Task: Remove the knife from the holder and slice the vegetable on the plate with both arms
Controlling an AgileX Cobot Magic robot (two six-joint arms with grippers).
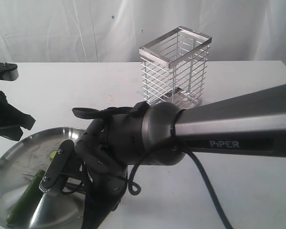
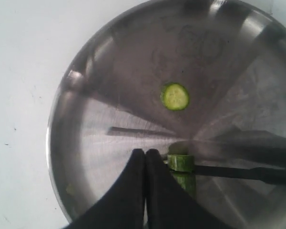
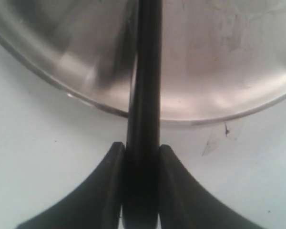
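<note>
The steel plate (image 2: pixel 86 143) holds a dark green cucumber (image 2: pixel 182 163) and one cut round slice (image 2: pixel 175 96). My left gripper (image 2: pixel 145 153) is shut with nothing between its fingers, its tips high above the plate's edge. The knife's slim dark blade (image 2: pixel 238 172) lies across the cucumber just behind its end. My right gripper (image 3: pixel 142 150) is shut on the knife's black handle (image 3: pixel 144 86), which reaches over the plate rim (image 3: pixel 219 110). In the exterior view the right arm (image 1: pixel 133 138) reaches across to the plate (image 1: pixel 9 162), where the cucumber (image 1: pixel 26 198) lies. The wire holder (image 1: pixel 176 67) stands empty behind.
The holder stands at the back of the white table, right of centre. The left arm (image 1: pixel 7 117) hangs at the far left edge above the plate. A black cable (image 1: pixel 205 181) trails from the right arm. A white curtain closes off the back.
</note>
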